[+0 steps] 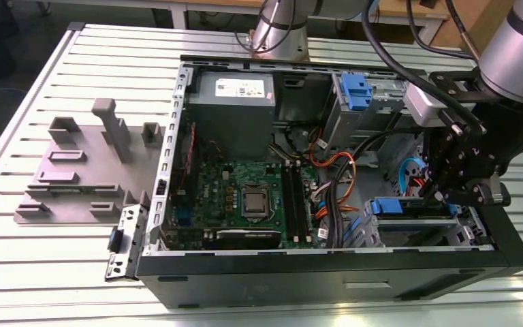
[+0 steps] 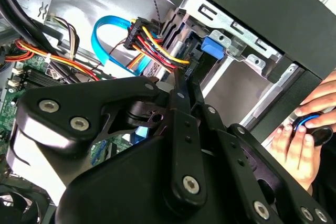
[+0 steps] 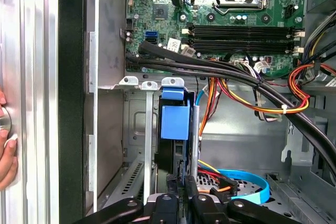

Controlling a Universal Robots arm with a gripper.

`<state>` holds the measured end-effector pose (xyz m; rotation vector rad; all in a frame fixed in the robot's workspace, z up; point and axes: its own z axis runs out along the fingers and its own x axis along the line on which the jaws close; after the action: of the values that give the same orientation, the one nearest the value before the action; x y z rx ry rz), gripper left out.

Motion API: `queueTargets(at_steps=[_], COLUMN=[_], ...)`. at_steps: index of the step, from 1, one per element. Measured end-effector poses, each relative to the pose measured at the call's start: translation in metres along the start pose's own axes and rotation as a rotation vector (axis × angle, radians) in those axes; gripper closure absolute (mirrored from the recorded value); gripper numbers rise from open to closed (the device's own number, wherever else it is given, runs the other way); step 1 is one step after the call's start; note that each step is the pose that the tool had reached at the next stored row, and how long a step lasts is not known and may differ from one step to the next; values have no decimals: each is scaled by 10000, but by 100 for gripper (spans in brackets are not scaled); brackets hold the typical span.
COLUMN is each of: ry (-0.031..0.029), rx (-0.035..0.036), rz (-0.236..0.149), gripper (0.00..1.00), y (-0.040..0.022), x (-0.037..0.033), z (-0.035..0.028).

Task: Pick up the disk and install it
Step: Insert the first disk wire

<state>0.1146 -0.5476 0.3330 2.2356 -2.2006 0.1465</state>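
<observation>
Now | tool (image 3: 181, 195) clamped on disk (image 3: 175, 121) | disk upright in drive bay (image 3: 137, 129)

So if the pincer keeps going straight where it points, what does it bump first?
Probably the blue carrier standing in the drive bay right ahead of the pincer in the first wrist view. How much gap remains is hard to tell.

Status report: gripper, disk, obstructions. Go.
Gripper down inside the open computer case, over the drive bay. Silver disk in blue plastic carrier standing in the bay slot. Bundled cables close alongside.
</observation>
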Motion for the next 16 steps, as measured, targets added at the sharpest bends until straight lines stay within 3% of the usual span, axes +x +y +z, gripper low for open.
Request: queueTargets(at_steps=[16], ry=[16], rx=[-15], rz=[219], gripper=[84], y=[3], x=[-16], z=[-6])
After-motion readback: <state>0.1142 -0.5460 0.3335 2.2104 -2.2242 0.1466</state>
